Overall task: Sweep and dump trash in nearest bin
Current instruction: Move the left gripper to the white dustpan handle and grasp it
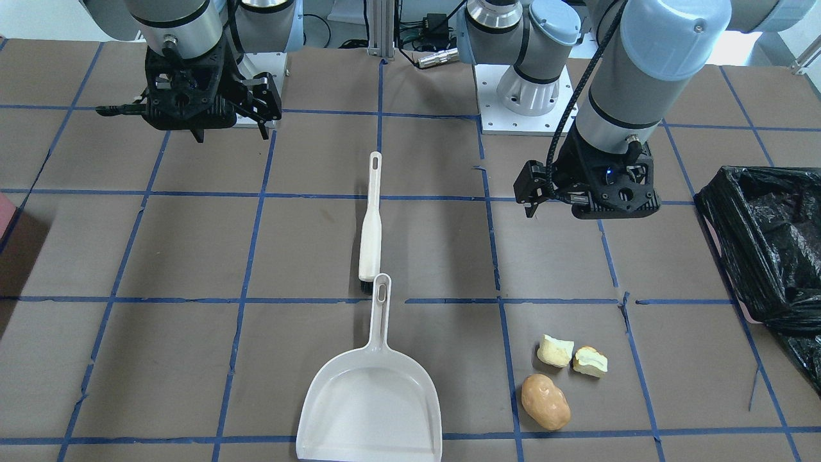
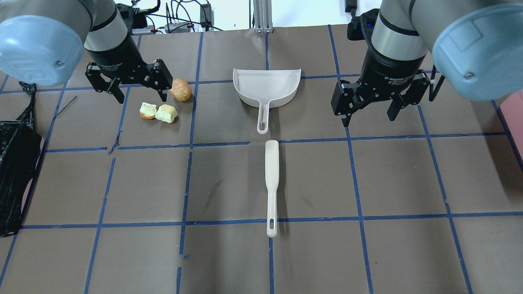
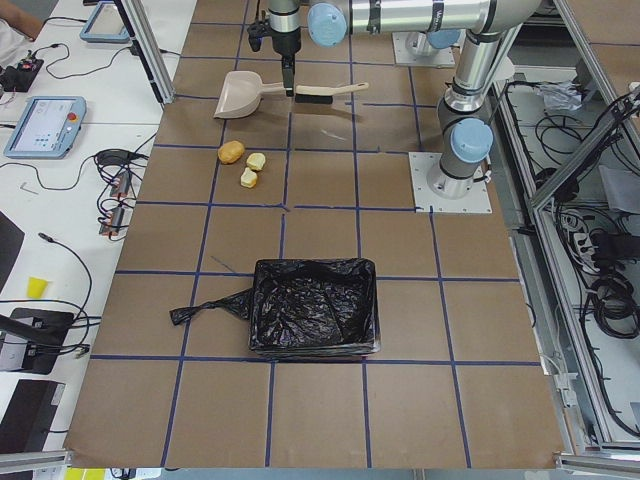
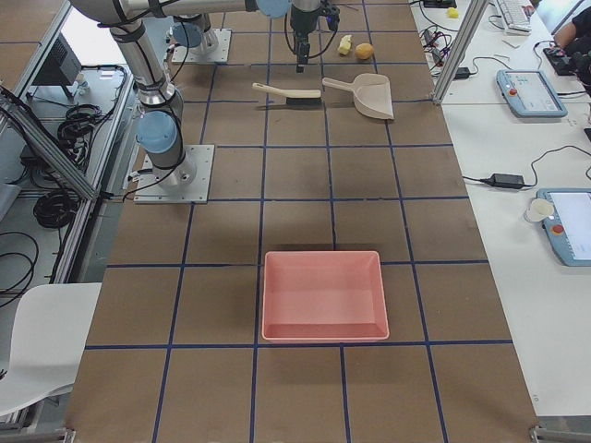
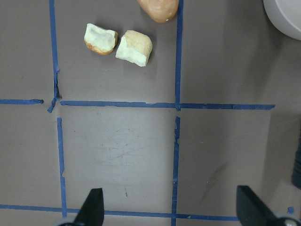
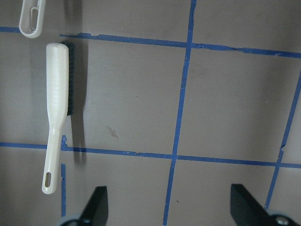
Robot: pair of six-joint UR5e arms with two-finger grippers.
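- Bin (image 2: 16,163), one: a box lined with crinkled glossy black plastic, set far to the left of the dustpan (image 2: 266,87) at the table's left end, well apart from it.
- Left gripper (image 2: 142,98), one: held above the table left of the dustpan, near the trash; its two fingers are spread wide and nothing is gripped between them.
- Trash, three pieces, all laid on the table left of the dustpan and well apart from the bin:
  - Pale yellow chunks with browned crust, two (image 2: 148,110) (image 2: 166,113), seen side by side and very close together.
  - Tan-orange potato-like lump (image 2: 181,89), one, placed nearest the dustpan, just beside the chunks.
- Dustpan, one: white, laid flat, its handle pointed toward the robot.
- Brush (image 2: 271,179), one: white with dark bristles, laid in line with the dustpan's handle, its head just beside the handle's end.
- Right gripper (image 2: 370,119), one: held above the table right of the dustpan; its two fingers are spread wide and nothing is gripped.
- Pink tray (image 4: 323,295), one: set far to the right of the dustpan.
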